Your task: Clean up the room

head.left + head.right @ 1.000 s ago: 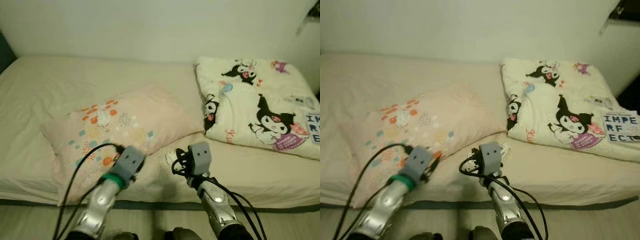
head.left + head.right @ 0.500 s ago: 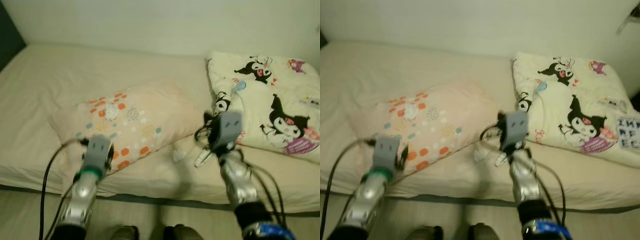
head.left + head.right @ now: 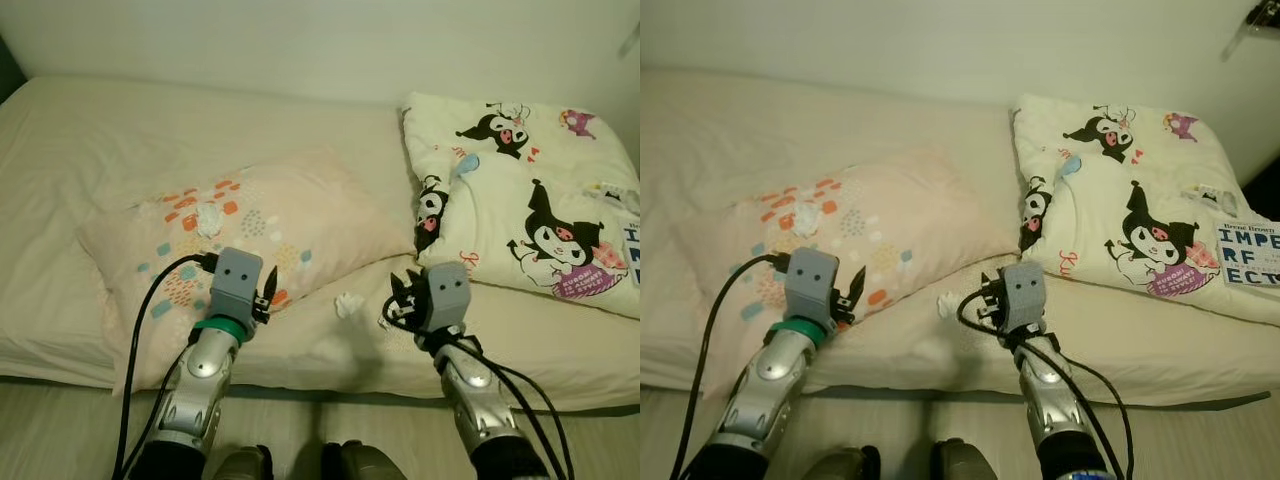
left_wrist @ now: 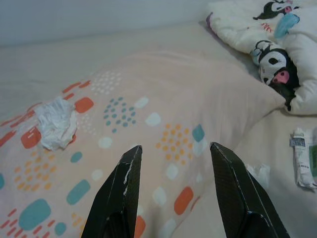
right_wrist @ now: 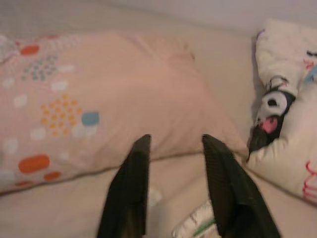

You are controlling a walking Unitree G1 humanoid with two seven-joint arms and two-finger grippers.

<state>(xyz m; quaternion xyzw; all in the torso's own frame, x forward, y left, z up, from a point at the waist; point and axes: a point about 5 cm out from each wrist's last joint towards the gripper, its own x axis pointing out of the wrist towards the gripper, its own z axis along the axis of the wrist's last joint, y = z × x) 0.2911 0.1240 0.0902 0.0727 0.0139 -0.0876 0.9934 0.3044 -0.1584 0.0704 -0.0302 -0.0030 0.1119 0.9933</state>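
The robot stands at the edge of a bed [image 3: 90, 170] covered in a cream sheet, both arms raised over the mattress. A crumpled white tissue [image 3: 209, 218] lies on top of the pink patterned pillow [image 3: 290, 215], ahead of the left gripper [image 4: 173, 163] and off to one side of its two black fingers, which stand apart over the pillow's near corner and touch nothing. A second small white scrap [image 3: 348, 304] lies on the sheet just beside the pillow's near edge, between the two arms. The right gripper [image 5: 176, 163] hovers well above the sheet in front of the pillow, its fingers likewise spread with nothing between them; a small wrapped packet [image 5: 195, 228] lies on the sheet under its fingertips, partly behind one finger. A folded cream blanket printed with black-and-white cartoon figures [image 3: 530, 190] sits to the right, its edge touching the pillow's far corner.
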